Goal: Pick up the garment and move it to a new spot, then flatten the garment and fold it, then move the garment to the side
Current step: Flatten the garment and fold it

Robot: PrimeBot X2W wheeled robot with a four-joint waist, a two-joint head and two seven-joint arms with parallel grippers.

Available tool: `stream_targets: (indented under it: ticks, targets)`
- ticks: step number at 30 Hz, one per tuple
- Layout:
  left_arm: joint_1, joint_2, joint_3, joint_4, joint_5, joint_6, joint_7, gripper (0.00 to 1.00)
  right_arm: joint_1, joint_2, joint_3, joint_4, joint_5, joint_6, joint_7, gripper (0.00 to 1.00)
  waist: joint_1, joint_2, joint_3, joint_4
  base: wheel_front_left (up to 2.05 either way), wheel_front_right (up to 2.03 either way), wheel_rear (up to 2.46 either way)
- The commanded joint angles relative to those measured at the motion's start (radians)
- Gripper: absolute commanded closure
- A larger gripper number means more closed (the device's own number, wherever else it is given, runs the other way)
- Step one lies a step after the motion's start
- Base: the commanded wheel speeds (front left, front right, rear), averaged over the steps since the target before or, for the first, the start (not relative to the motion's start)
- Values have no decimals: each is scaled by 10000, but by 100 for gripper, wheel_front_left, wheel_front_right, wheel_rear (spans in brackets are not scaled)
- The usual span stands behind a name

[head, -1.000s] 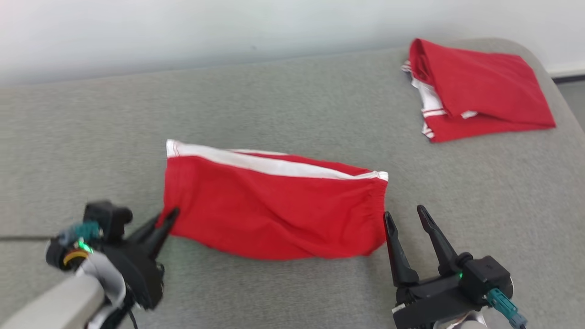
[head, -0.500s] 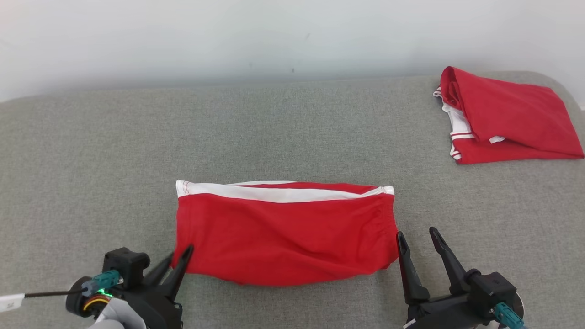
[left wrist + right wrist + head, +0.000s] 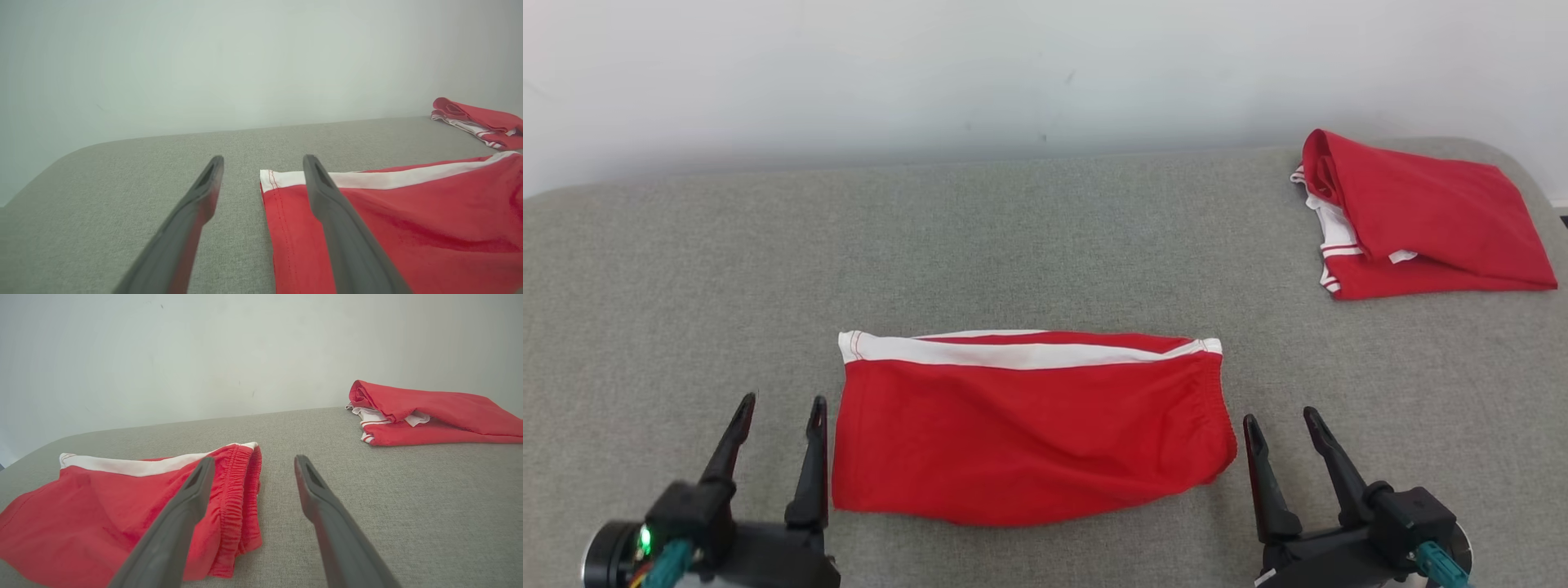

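No readable text, label, brand, number or sign appears on anything here.

The garment [image 3: 1029, 433] lies in the middle of the pad [image 3: 686, 286], the left gripper [image 3: 780, 402] just beside its left end, the right gripper [image 3: 1281, 415] just beside its right end, and another cloth [image 3: 1421, 216] far back on the right.

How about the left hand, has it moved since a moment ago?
Yes. The left hand has opened and pulled left, off the near-left corner of the red shorts.
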Motion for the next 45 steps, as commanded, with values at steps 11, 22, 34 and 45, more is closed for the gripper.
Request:
stream_targets:
  ticks: [11, 22, 34, 45]
  targets:
    - [2409, -2261, 3490, -763, 2528, -825, -18, 0, 350, 50, -90, 119, -16, -27, -3, 0, 0, 0, -418, 129, 0, 0, 0]
    - [3110, -3503, 4789, -179, 4165, -2243, -19, 0, 376, 79, -347, 542, -146, -27, -3, 0, 0, 0, -674, 333, 0, 0, 0]
    - [2960, -4078, 5471, 168, 4803, -2847, -19, 0, -654, -28, -229, 1775, -384, -27, -3, 0, 0, 0, -660, 472, 0, 0, 0]
    - [2614, -4313, 5372, 400, 5169, -3217, -19, 0, -3013, -236, -103, 5039, -449, -27, 403, 0, 0, 0, -374, 1057, 0, 0, 0]
